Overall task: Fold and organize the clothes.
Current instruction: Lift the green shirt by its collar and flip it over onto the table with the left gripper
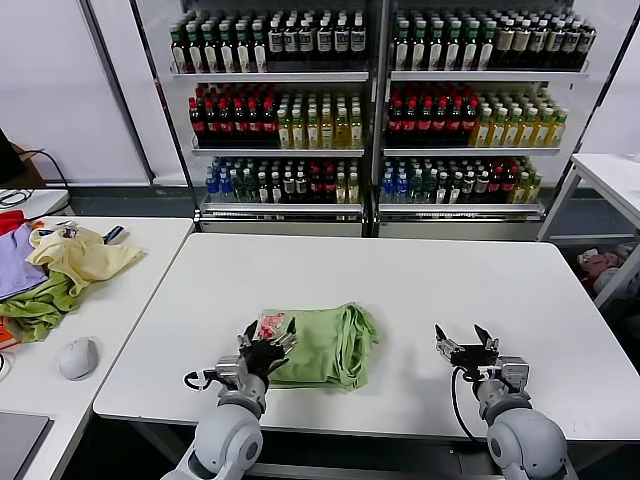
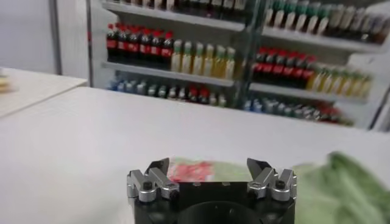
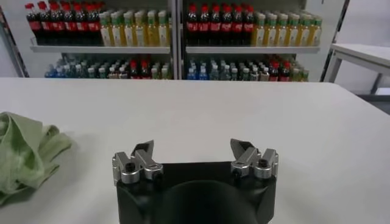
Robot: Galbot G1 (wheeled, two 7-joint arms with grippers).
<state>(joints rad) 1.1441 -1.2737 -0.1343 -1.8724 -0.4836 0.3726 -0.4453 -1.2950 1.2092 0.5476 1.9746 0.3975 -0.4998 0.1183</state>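
The light green shirt [image 1: 325, 345] lies folded into a bundle on the white table [image 1: 400, 270], its red-and-white patch [image 1: 271, 325] turned up at its left end. My left gripper [image 1: 268, 335] hovers above that end, open. In the left wrist view the patch [image 2: 192, 170] shows just beyond the gap between the spread fingers, with nothing gripped by the left gripper [image 2: 208, 164]. My right gripper [image 1: 465, 342] hovers open over bare table to the right of the shirt. The right wrist view shows the right gripper [image 3: 192, 146] empty and the shirt [image 3: 27, 155] off to one side.
A side table on the left carries a pale yellow garment [image 1: 80, 255], a purple cloth [image 1: 15, 265], a darker green cloth [image 1: 40, 310] and a grey mouse [image 1: 78, 357]. Shelves of bottles [image 1: 380, 110] stand behind the table. Another white table [image 1: 610, 175] is at the far right.
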